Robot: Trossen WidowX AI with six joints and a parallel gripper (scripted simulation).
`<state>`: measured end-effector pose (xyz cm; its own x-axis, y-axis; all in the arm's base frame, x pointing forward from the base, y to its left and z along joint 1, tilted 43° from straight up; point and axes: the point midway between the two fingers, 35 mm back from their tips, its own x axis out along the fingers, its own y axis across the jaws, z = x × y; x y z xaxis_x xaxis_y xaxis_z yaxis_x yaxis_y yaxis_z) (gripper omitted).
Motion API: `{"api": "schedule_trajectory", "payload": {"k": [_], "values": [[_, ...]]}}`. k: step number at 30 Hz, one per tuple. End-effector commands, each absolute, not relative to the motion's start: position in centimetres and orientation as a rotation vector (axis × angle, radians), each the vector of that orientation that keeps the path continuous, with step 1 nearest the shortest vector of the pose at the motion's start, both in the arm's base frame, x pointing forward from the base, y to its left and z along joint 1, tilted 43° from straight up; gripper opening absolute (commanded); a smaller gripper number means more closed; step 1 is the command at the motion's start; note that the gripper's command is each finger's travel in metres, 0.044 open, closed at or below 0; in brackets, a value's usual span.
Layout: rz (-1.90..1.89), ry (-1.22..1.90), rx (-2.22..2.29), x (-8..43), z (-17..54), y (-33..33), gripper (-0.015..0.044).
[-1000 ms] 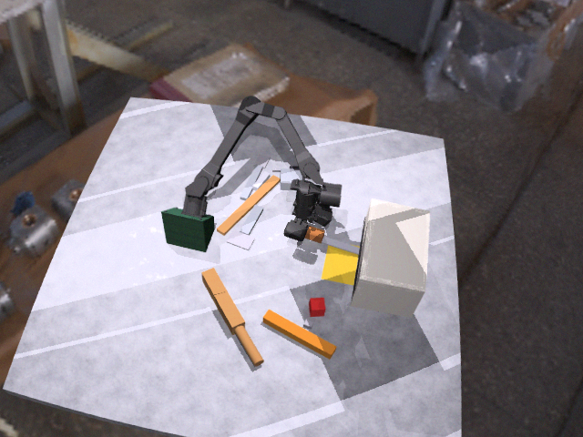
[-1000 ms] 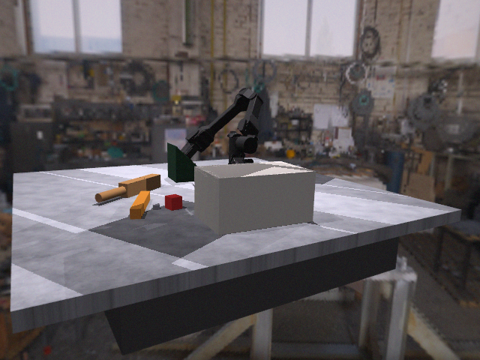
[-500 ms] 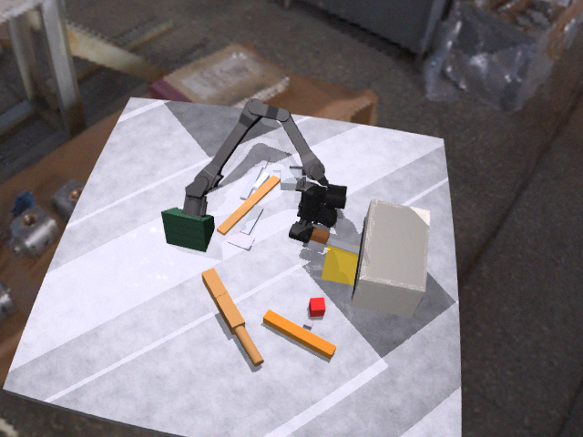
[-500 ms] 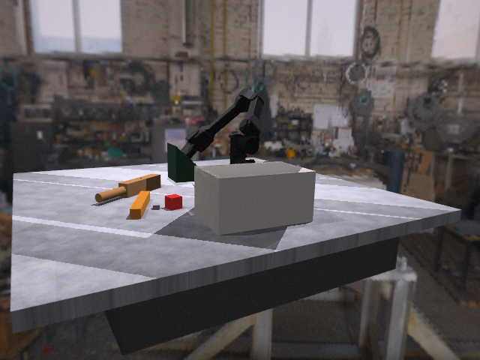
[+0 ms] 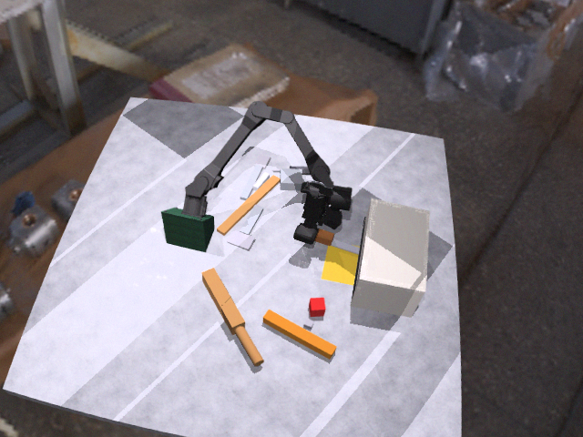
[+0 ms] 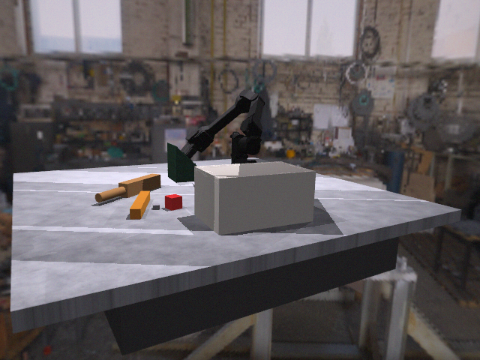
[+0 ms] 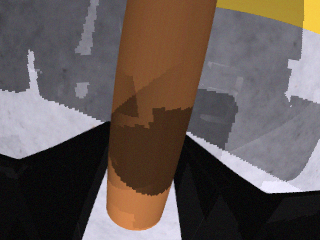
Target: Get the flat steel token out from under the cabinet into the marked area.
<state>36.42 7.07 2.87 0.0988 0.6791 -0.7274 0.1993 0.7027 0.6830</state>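
My gripper (image 5: 314, 231) (image 7: 144, 135) is shut on an orange-brown round rod (image 5: 324, 237) (image 7: 160, 90). It holds the rod low over the table, just behind the yellow marked area (image 5: 340, 266) (image 7: 265, 10). In the wrist view the rod points toward the yellow area's edge. The pale cabinet (image 5: 394, 256) (image 6: 263, 197) stands right of the yellow area. The steel token is not visible in any view; the cabinet's vent slots do not show. In the exterior view the cabinet hides my gripper, and only the arm (image 6: 247, 131) shows above it.
The arm's green base (image 5: 187, 229) (image 6: 180, 167) stands at the left. An orange flat bar (image 5: 248, 205) lies beside it. A wooden paddle (image 5: 230, 305) (image 6: 130, 187), another orange bar (image 5: 299, 333) (image 6: 139, 204), a red cube (image 5: 316, 306) (image 6: 173, 202) and a small grey piece (image 5: 308, 326) (image 6: 155, 207) lie in front.
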Motion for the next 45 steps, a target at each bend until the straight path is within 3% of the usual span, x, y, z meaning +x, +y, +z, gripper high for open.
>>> {"api": "schedule_trajectory", "payload": {"k": [1,45], "values": [[0.418,1.459,0.767,37.0,2.9,7.0,0.0],[0.419,1.457,0.766,41.0,2.8,6.2,0.0]]}}
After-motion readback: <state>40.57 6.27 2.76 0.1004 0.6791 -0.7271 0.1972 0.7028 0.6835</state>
